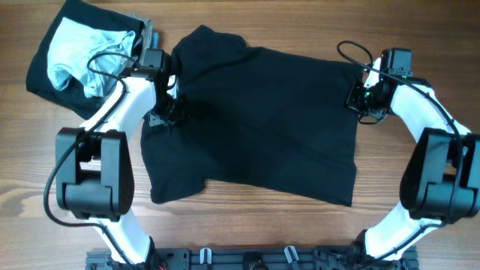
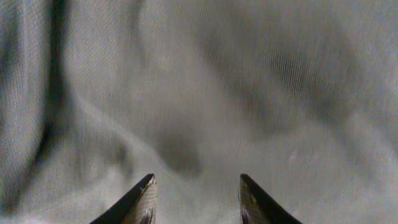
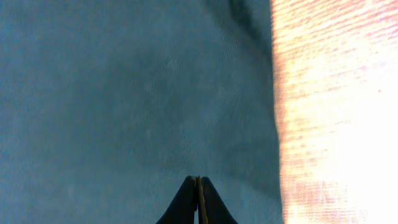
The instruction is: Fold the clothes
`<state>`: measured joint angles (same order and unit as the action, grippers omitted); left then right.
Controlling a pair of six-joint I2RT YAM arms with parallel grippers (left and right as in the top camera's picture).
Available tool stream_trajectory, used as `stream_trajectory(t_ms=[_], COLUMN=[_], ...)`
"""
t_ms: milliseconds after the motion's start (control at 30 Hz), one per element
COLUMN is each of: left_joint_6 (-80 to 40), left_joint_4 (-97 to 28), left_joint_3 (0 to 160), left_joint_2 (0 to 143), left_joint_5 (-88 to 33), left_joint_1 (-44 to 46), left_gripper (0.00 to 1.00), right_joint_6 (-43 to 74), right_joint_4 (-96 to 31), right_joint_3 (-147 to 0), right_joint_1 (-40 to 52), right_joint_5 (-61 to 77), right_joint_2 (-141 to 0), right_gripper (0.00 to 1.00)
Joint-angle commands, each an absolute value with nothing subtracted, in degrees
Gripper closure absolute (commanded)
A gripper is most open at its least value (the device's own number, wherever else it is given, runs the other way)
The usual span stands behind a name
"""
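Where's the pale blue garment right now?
Overhead view, far left corner: the pale blue garment lies crumpled on a dark cloth, beside the large black shirt.

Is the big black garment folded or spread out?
Spread out: the black garment lies open across the table, mostly flat, slightly bunched at its upper left.

Left arm (image 1: pixel 124 101): elbow bent, reaching inward.
Left gripper (image 2: pixel 196 186): fingers parted.
Right arm (image 1: pixel 424 109): elbow bent, reaching inward.
Right gripper (image 3: pixel 198 186): fingers pressed together.
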<state>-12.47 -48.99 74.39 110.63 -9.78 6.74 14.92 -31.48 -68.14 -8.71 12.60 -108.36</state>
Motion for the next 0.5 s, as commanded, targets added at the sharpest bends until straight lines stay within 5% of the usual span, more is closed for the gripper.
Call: stream_trajectory(t_ms=[0,133,200,267,367,467], left_joint_6=[-9.4,-9.4,-9.4,-9.4,-9.4,-9.4], left_joint_4=[-52.5,-55.6,-56.3,-57.2,-57.8,-57.8], left_joint_3=[74.2,74.2,74.2,74.2,74.1,72.9], left_joint_2=[103.9,94.9,92.0,91.1,91.6,91.6], left_joint_5=[-12.0,-12.0,-12.0,-12.0,-12.0,-11.9], left_joint_1=[7.2,7.4,7.4,7.4,7.4,7.4], left_gripper=[0.55,0.48,0.41,0.23,0.18,0.16], right_joint_6=[19.1,21.3,22.5,22.2,17.3,11.7], right_joint_4=[-27.3,-21.8,-19.6,-18.8,-20.8,-23.6], right_joint_3=[-67.0,-67.1,-67.8,-70.3,-74.8,-77.8], right_joint_1=[-8.6,-11.1,-14.7,-18.6,-20.9,-21.0], right_joint_5=[8.3,-2.2,-3.0,-1.4,1.4,7.9], right_joint_2=[-114.0,-119.1,-119.0,-119.0,-119.0,-113.9], right_gripper=[0.96,0.96,0.96,0.96,0.96,0.70])
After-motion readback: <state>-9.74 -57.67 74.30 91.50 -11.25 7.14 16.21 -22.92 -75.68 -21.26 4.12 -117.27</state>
